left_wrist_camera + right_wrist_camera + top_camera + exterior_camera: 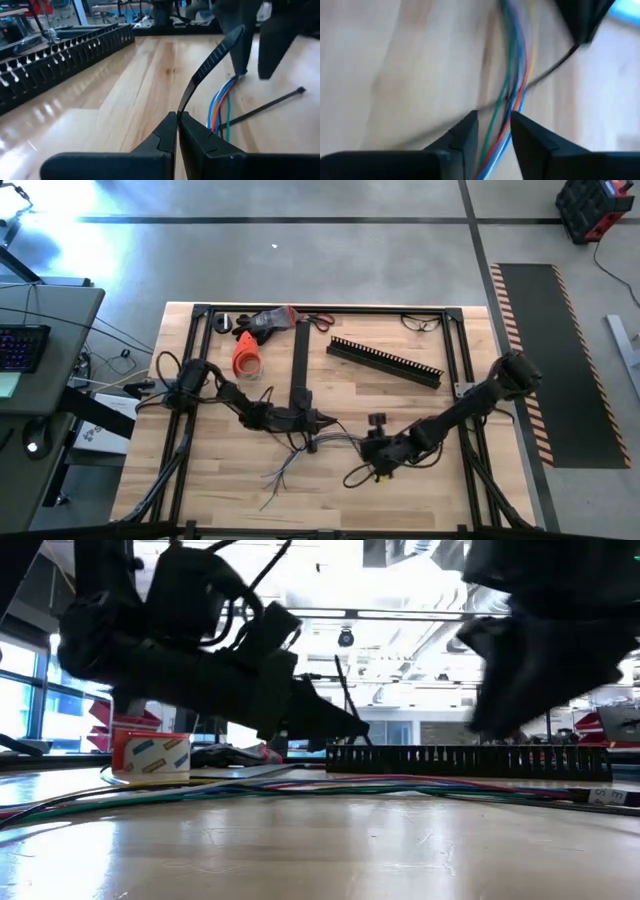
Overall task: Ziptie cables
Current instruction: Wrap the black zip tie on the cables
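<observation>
Bright overhead room light, strong glare on floor [60, 220] at 10 o'clock in high view, low view backlit by ceiling lights, arms were dark silhouettes, tabletop [320, 850] sheen, right wrist view heavily motion-blurred, left wrist view soft at far edges.

A light wooden tabletop [420, 490] framed by black rails. Toward ten o'clock lies an orange object [246, 356], with red-handled scissors [318, 322] just beyond it and a pair of glasses [421, 323] at one o'clock. A long black comb-toothed channel [385, 361] lies slanted at two o'clock. A flat black strip [300, 360] runs toward the centre.
</observation>
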